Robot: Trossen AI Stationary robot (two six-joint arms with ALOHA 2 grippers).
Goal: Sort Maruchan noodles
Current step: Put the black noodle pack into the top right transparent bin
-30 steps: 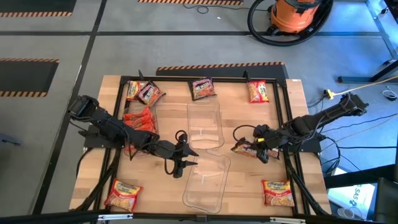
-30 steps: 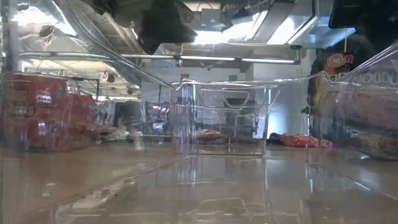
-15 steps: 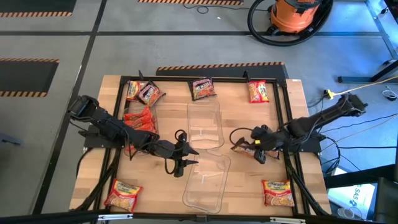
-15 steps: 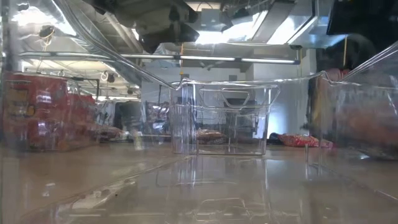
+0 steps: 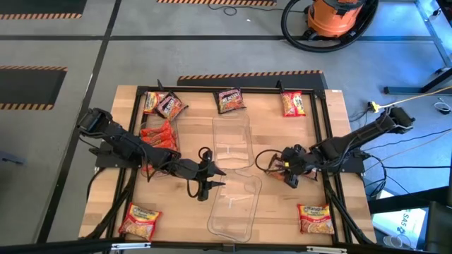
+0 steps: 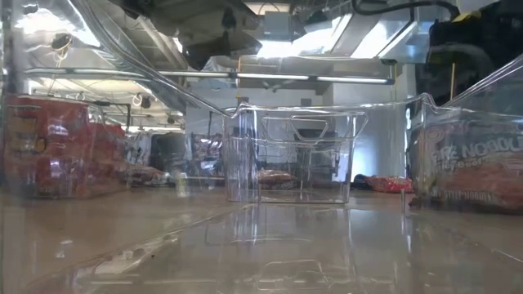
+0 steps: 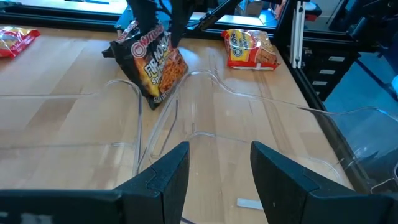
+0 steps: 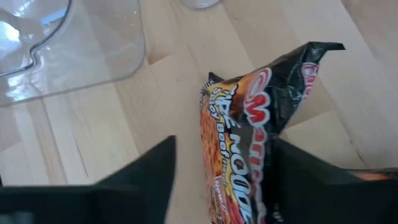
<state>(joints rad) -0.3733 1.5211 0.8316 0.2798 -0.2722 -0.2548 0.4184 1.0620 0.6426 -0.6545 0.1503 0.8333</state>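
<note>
The wooden table [image 5: 275, 127] is carrying 2 clear bins [image 5: 233, 141] in the middle, with noodle packets scattered around them. The right gripper [image 5: 282, 167] is hanging beside the bins with its jaws parted around a dark packet [image 8: 249, 155] standing on edge between the fingers, apparently loose. I'd carry it fully over a bin before releasing. The left gripper [image 5: 205, 180] is waiting half open, holding nothing, above the near bin [image 7: 205, 124].
</note>
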